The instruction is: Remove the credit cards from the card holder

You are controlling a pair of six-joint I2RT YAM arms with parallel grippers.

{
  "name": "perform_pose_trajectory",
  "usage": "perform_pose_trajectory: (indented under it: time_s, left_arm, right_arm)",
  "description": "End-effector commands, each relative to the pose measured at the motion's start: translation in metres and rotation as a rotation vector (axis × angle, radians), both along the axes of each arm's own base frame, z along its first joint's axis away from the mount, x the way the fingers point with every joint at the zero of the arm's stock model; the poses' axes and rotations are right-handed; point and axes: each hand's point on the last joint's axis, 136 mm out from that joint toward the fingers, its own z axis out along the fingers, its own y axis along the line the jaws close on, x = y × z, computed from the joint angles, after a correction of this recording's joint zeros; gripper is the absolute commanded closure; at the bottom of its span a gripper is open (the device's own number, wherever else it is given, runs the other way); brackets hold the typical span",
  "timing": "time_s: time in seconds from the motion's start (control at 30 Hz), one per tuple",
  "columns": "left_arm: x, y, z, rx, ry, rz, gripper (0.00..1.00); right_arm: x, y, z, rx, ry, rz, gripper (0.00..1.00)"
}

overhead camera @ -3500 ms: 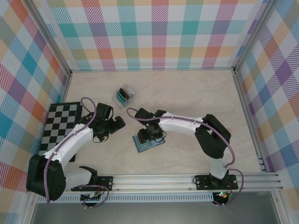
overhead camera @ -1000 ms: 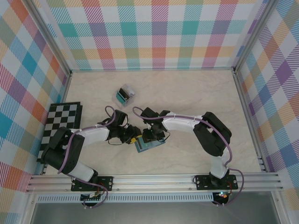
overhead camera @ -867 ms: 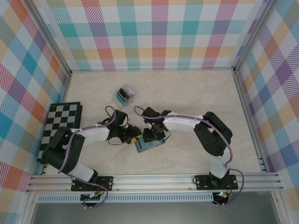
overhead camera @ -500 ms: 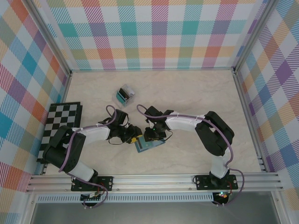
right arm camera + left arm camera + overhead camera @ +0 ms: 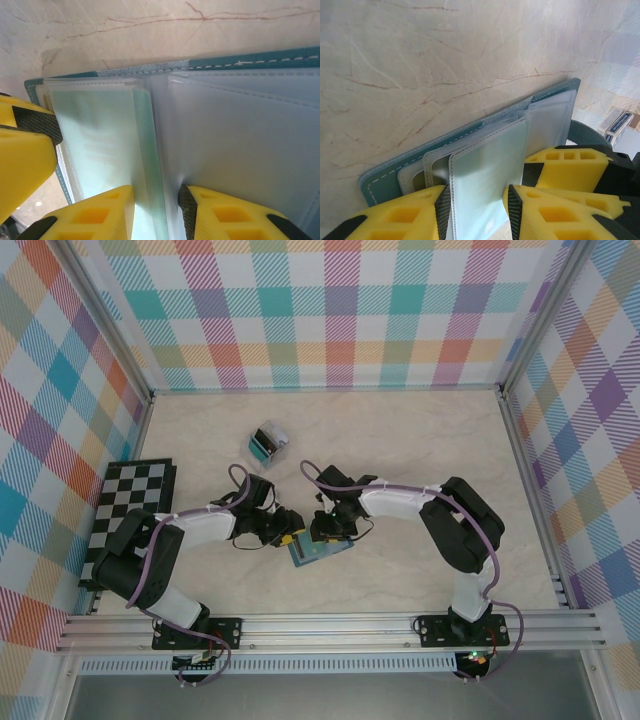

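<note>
On the worktop (image 5: 430,440), left pincer (image 5: 477,200), half-closed, straddles a holder (image 5: 318,552) sleeve (image 5: 487,160); right pincer (image 5: 156,197) straddles another, grip unclear; next, tug the card (image 5: 100,145) out.

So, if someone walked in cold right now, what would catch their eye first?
Both arms meet at the middle of the table, with the left gripper and right gripper crowded over the open teal card holder. Up close, yellow fingers stand on either side of one of its clear sleeves. A checkerboard lies at the left edge, and a small clear box sits farther back.
</note>
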Motion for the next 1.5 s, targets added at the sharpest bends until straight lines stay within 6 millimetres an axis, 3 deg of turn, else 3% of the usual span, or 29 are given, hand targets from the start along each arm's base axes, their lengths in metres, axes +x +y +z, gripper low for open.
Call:
perform_pose_trajectory:
  time_s: [0.0,0.23,0.43,0.77,1.0,1.13,1.3,1.37,1.47]
  left_arm:
    - [-0.006,-0.004,-0.004,-0.028,0.008,-0.024,0.62]
    - [-0.003,-0.016,0.012,-0.107,-0.031,-0.058,0.62]
    - [-0.003,-0.015,0.013,-0.101,-0.042,-0.066,0.65]
    - [-0.001,-0.002,0.003,0.001,-0.039,-0.049,0.89]
    - [-0.004,0.01,0.013,0.117,-0.049,-0.119,0.95]
    - [-0.012,0.025,0.016,0.236,-0.011,-0.183,0.96]
    - [-0.015,0.036,0.015,0.318,0.033,-0.216,0.95]
    - [-0.012,0.027,0.018,0.272,0.037,-0.206,0.9]
    - [-0.009,0.008,0.024,0.176,0.043,-0.185,0.73]
  right_arm:
    - [-0.026,-0.025,-0.038,-0.112,0.122,-0.018,0.67]
    - [-0.026,-0.028,-0.042,-0.107,0.156,-0.043,0.68]
    - [-0.023,-0.022,-0.034,-0.066,0.15,-0.043,0.68]
    - [-0.005,-0.007,0.021,0.056,0.045,-0.05,0.61]
    - [0.016,-0.036,0.062,-0.013,-0.13,-0.167,0.39]
    - [0.02,-0.052,0.077,-0.036,-0.195,-0.218,0.29]
    - [0.021,-0.064,0.082,-0.048,-0.223,-0.258,0.24]
    - [0.02,-0.066,0.081,-0.051,-0.221,-0.265,0.23]
    - [0.019,-0.068,0.081,-0.054,-0.219,-0.269,0.23]
